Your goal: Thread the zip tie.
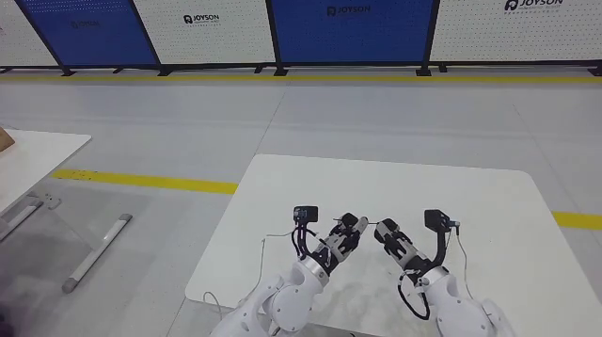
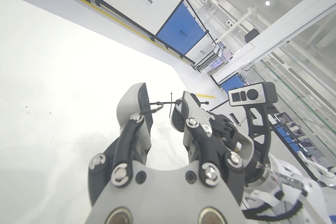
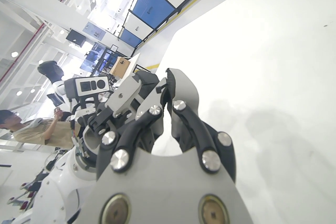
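Note:
A thin black zip tie (image 2: 162, 103) stretches across the gap between the fingers of my left gripper (image 2: 164, 93), which stands open. One end of the tie rests against a black pad (image 2: 147, 104); a small loop hangs there and a short strand crosses it upright. My right gripper (image 3: 166, 83) is shut on the zip tie, whose small black head (image 3: 159, 88) shows at its fingertips. From above, the left gripper (image 1: 356, 226) and right gripper (image 1: 384, 231) face each other tip to tip above the white table (image 1: 395, 186), with the zip tie (image 1: 372, 225) between them.
The table's bare top stretches beyond both grippers to its far edge (image 1: 376, 157). A second white table (image 1: 38, 153) stands to the left across the floor. Blue and white panels (image 1: 348, 8) line the back behind a yellow floor line.

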Robot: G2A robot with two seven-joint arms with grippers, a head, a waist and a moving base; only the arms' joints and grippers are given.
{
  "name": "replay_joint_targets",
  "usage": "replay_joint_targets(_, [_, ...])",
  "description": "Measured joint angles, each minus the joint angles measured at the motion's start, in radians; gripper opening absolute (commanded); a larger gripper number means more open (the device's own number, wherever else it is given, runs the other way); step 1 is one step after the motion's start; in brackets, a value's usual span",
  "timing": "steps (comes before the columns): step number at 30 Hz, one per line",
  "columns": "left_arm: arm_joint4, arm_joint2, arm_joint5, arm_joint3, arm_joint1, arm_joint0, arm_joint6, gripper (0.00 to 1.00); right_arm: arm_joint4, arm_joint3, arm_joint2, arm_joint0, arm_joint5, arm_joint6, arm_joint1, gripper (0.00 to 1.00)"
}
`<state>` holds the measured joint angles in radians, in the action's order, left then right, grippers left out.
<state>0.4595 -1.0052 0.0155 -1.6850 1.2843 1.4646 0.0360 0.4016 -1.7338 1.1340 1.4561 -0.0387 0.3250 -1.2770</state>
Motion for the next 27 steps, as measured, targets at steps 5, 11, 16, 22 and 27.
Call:
replay_joint_targets(5, [0.000, 0.000, -0.004, -0.001, 0.001, 0.001, 0.007, 0.07, 0.000, 0.002, 0.012, 0.002, -0.002, -0.001, 0.002, 0.00])
replay_joint_targets(11, [0.000, 0.002, -0.009, 0.003, 0.003, -0.003, 0.011, 0.04, 0.006, -0.004, 0.014, 0.003, -0.002, -0.003, 0.002, 0.00])
replay_joint_targets(16, [0.002, 0.003, -0.008, 0.002, 0.004, -0.003, 0.015, 0.00, 0.014, -0.007, 0.014, 0.004, -0.003, -0.005, 0.002, 0.00])
replay_joint_targets(22, [0.006, 0.004, -0.008, 0.001, 0.005, -0.003, 0.018, 0.00, 0.014, -0.010, 0.013, 0.002, -0.001, 0.000, 0.002, 0.12])
replay_joint_targets(27, [0.005, 0.003, -0.014, -0.002, 0.006, -0.003, 0.023, 0.00, 0.006, -0.015, 0.016, 0.003, 0.020, 0.019, 0.003, 1.00])
